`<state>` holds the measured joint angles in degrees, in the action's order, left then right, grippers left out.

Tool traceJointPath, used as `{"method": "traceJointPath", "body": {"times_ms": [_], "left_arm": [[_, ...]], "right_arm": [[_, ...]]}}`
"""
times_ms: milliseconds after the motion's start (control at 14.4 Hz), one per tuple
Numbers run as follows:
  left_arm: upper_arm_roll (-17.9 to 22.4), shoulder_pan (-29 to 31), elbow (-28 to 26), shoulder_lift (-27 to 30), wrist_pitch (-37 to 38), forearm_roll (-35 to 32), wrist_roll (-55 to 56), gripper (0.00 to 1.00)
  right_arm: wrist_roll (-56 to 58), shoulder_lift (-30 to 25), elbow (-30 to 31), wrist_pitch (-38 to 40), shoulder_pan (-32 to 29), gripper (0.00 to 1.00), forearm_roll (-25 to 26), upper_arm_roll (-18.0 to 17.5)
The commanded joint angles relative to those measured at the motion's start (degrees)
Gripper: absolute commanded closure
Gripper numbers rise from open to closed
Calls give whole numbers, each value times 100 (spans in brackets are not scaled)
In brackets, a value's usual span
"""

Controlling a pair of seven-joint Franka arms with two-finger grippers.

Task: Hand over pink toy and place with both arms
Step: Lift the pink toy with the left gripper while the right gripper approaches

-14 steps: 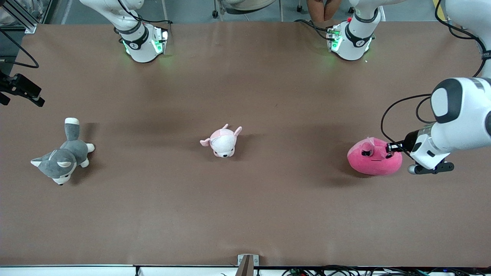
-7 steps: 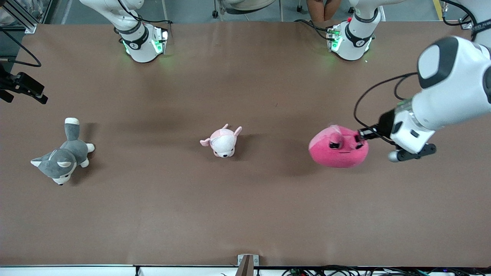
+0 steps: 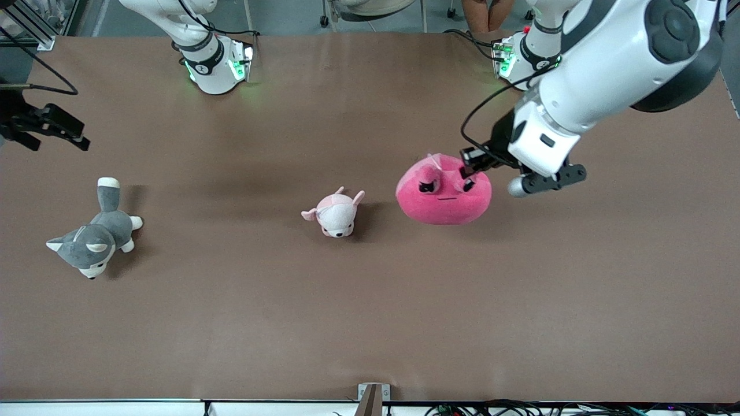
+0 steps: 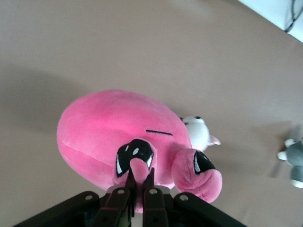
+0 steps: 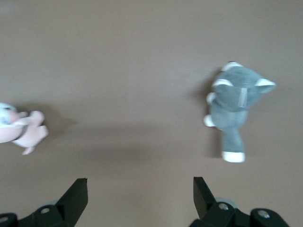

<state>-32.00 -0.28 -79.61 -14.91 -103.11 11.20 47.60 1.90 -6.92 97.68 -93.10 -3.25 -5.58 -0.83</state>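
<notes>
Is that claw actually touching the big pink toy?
Touching. In the left wrist view the left gripper's shut fingers pinch a fold of the pink toy beside its eye.

The front camera looks steeply down across the table [image 3: 370,323], arm bases at twelve o'clock. The left wrist camera sits close over the pink toy [image 4: 118,132]. The right wrist camera looks down from higher. All three share the husky plush [image 3: 95,234] and puppy plush [image 3: 335,215].

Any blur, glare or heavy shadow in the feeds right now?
Front view: sharp and evenly lit, soft shadows beside the husky and puppy, green glow at both arm bases. Left wrist view: pink toy crisp, the table edge washed out bright. Right wrist view: husky soft-edged, slightly blurred.
</notes>
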Motion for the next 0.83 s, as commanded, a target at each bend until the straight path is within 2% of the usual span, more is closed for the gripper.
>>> {"method": "traceJointPath", "body": {"times_ms": [0,139,485,624,762], "left_arm": [[-25,-366,420,-284,-269,93,634,100],[-16,-682,447,-311,-664,224,1021,100],[-16,-1587,595,-714,-1895,322,2426,100],[-8,-2035,929,-1091,-2290,322,3068,100],[-8,-2291,1000,-1295,-2738,322,3272,100]], "right_arm": [[-49,41,-47,29,44,16,-870,21],[-111,155,-47,55,44,24,-1565,21],[-498,480,-73,20,298,27,-3131,12],[-498,638,-257,20,456,32,-3474,12],[-515,779,-442,20,588,33,-3581,12]]}}
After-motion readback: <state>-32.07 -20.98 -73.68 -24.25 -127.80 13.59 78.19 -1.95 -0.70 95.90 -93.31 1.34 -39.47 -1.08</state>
